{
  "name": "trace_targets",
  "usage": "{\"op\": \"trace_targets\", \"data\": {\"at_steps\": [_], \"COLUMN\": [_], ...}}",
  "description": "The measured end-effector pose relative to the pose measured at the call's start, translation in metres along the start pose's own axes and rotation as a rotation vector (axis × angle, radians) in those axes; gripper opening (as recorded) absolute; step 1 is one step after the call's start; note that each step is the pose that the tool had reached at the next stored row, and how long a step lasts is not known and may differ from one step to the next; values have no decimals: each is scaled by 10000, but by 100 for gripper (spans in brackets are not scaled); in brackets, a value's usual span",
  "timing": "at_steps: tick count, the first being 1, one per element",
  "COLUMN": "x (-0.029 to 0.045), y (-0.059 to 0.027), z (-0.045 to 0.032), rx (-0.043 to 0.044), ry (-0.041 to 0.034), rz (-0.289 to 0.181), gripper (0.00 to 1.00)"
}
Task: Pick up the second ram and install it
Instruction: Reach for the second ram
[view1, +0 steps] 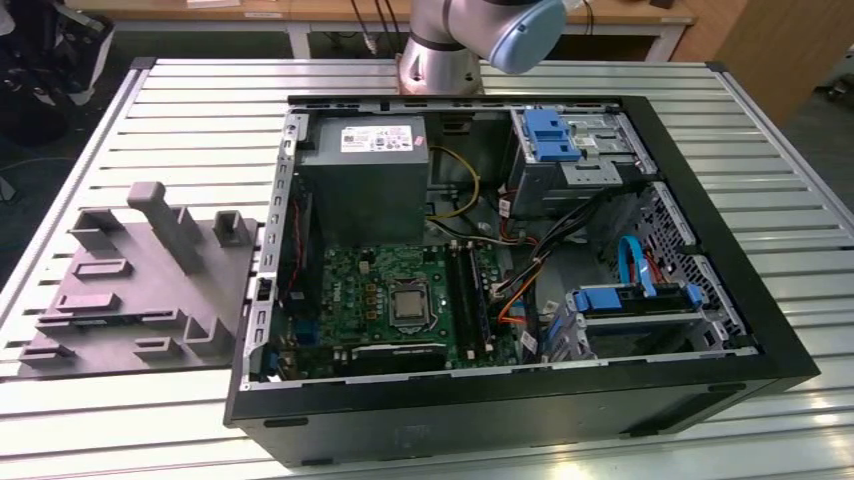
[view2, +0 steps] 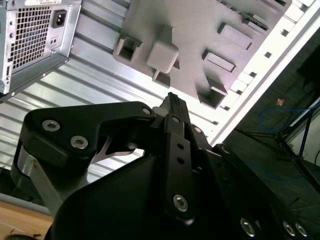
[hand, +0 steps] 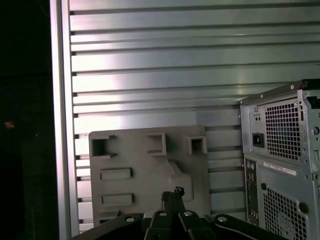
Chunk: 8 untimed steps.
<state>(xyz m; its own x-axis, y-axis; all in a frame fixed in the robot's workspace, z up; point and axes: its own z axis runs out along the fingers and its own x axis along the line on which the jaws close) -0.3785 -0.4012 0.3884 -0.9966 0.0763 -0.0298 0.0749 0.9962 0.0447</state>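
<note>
Two things match in both wrist views: the pincer (hand: 172, 192) hangs well above the gray holder block (hand: 145, 165), and its tips are pinched together. I can't spot anything blue between them, so I'd call it clenched on nothing. Fair warning though, the tips are dark, and a thin board seen edge-on could fool me.

Progress is where it gets fuzzy. The holder sits on the slatted desk (hand: 150, 75), just beside the open computer case (view1: 534, 405) on the exterior view's left. One long slot in it has a thin dark board, like a RAM stick; every other recess that I can see looks vacant.

Honestly, I can't tell if that board is the second ram. In the exterior view the long black socket strips (view1: 463, 290) on the green motherboard (view1: 380, 290) are too dark for me to say whether a stick is seated in either one. So my guess is one of two: the stick still needs grabbing, or it's already in. I can't settle that from here.

Other gaps:
- The arm (view1: 454, 40) is cut off by the frame just past its base.
- The pincer's own body covers the near edge of the holder in the first wrist view.
</note>
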Motion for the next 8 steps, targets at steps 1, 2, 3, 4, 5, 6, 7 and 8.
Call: {"op": "trace_targets", "data": {"at_steps": [1,2,3,4,5,6,7,8], "x": [25,49,71,92,112,129,142,153], "y": [-8,-16,-25,-35,-44,-53,-61,-65], "z": [6,12,17,23,30,36,41,45], "rx": [0,-1,-1,0,-1,0,0,-1], "ry": [0,-1,-1,0,-1,1,0,-2], "rz": [0,0,0,-1,-1,-1,-2,-1], "gripper": [10,10,10,10,10,10,10,10]}}
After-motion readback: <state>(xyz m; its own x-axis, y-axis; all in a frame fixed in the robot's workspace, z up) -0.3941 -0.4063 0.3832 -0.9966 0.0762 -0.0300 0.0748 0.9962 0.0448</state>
